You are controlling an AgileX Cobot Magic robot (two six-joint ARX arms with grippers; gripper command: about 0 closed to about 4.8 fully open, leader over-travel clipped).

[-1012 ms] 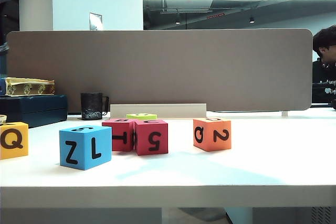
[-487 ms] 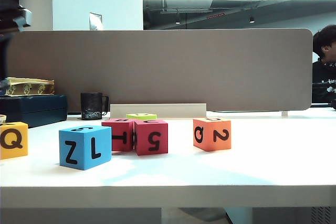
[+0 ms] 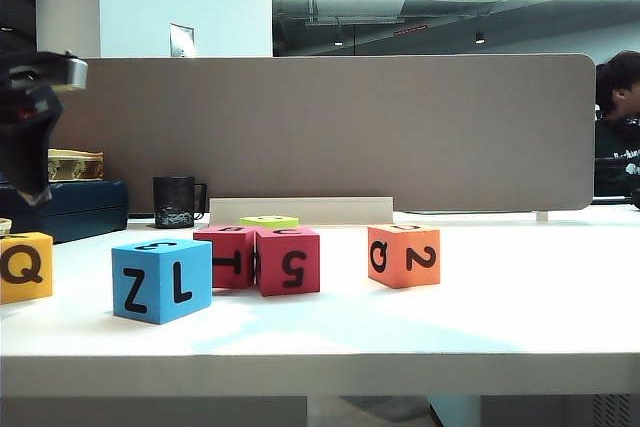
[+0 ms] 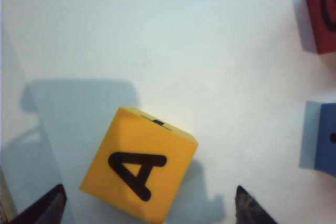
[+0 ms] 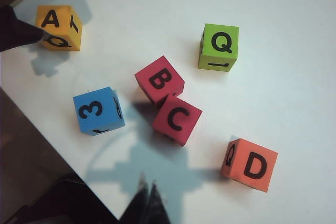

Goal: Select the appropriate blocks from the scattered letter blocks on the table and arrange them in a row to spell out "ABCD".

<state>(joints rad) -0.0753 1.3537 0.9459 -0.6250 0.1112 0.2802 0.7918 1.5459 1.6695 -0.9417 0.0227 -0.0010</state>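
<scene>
The yellow-orange cube [image 4: 139,163] lies with A up at the table's [image 3: 480,317] far left, showing Q [image 3: 25,267] in front. My left gripper [image 4: 149,205] hangs open just above it, one finger on each side, touching nothing. In the exterior view the left gripper [image 3: 25,137] is dark above that cube. The red B cube [image 5: 159,80] and pink-red C cube [image 5: 177,119] touch near the middle. The orange D cube [image 5: 249,164] stands apart to the right. My right gripper [image 5: 148,187] is shut, empty, high over the front edge.
The blue cube [image 3: 162,280] sits front left of the red one, and the lime-green cube [image 3: 269,221] behind the pair. A black mug [image 3: 177,202], a dark box [image 3: 65,209] and a grey partition [image 3: 300,127] line the back. A person [image 3: 620,117] sits far right.
My left gripper has come down at the far left of the exterior view, toward the yellow-orange cube. No cube has moved.
</scene>
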